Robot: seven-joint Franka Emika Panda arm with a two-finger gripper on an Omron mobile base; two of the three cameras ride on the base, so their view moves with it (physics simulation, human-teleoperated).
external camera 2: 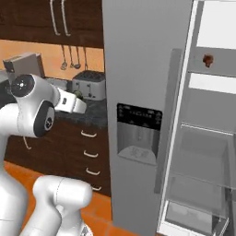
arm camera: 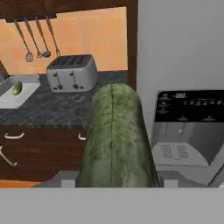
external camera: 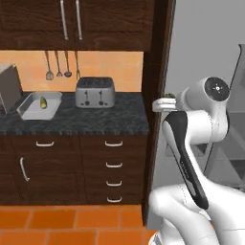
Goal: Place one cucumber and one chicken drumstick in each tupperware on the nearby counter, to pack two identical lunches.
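A dark green cucumber (arm camera: 116, 135) fills the middle of the hand view, and my gripper (arm camera: 116, 177) is shut on it. From the left base view the gripper (external camera: 166, 103) hangs beside the cabinet's end, off the counter's right edge. A pale tupperware (external camera: 28, 111) sits at the counter's left with another cucumber (external camera: 44, 102) lying inside it; the hand view shows the tupperware (arm camera: 11, 99) and that cucumber (arm camera: 16, 88) at its left edge. A reddish-brown chicken drumstick (external camera 2: 208, 59) rests on an upper shelf of the open fridge.
A silver toaster (external camera: 94, 92) stands on the dark counter (external camera: 95, 122) right of the tupperware. Utensils (external camera: 58, 66) hang on the orange wall. The grey fridge door (external camera 2: 143, 115) with its dispenser panel (arm camera: 188, 127) rises close on my right. Drawers lie below the counter.
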